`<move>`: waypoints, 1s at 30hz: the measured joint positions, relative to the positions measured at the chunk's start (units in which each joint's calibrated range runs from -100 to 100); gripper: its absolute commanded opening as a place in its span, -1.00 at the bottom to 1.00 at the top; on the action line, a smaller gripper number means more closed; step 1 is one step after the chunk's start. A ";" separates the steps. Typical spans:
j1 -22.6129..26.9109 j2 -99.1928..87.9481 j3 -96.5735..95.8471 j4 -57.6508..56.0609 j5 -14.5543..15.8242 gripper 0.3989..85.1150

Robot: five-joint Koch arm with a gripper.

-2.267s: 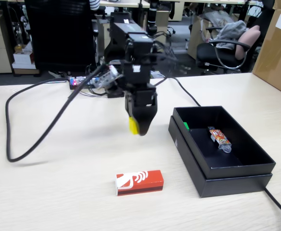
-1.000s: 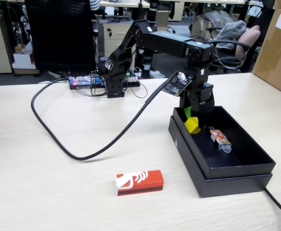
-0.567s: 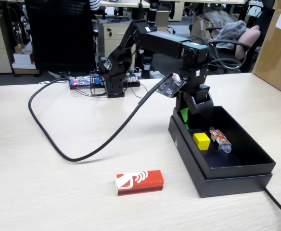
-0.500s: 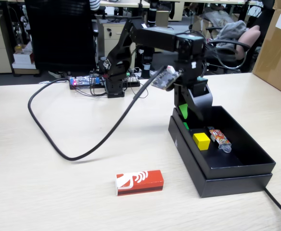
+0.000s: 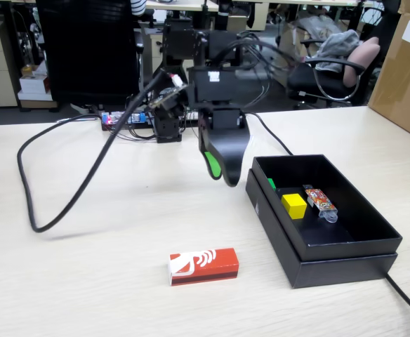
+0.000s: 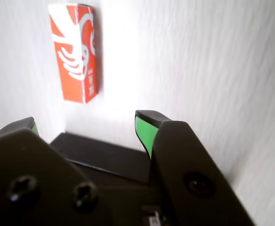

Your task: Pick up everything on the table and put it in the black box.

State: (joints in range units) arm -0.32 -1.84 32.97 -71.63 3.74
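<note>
Now the gripper (image 5: 222,174) hangs wide and empty above the tabletop (image 5: 86,267), just left of the box (image 5: 359,256). Yellow cube (image 5: 293,205) sits inside; red block (image 5: 203,265) lies outside.

The table (image 5: 86,274) had a pale, matt wood-grain top. The black box (image 5: 345,263) looked like matt cardboard. The red block (image 5: 203,266) had a smooth printed skin with a slight sheen. The gripper (image 6: 88,125) was dull black plastic with smooth green pads (image 6: 143,132). The yellow cube (image 5: 293,205) looked smooth and matt.
</note>
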 measured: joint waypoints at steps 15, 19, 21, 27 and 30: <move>-2.00 24.07 16.26 3.70 -0.83 -0.03; -2.69 29.13 19.63 3.70 -0.88 -0.03; -2.83 30.15 19.73 3.70 -1.03 -0.03; -3.17 35.85 21.00 5.02 -1.37 -0.03; -3.32 38.13 22.10 6.17 -1.56 -0.03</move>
State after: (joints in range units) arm -3.64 36.29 55.07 -65.46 2.17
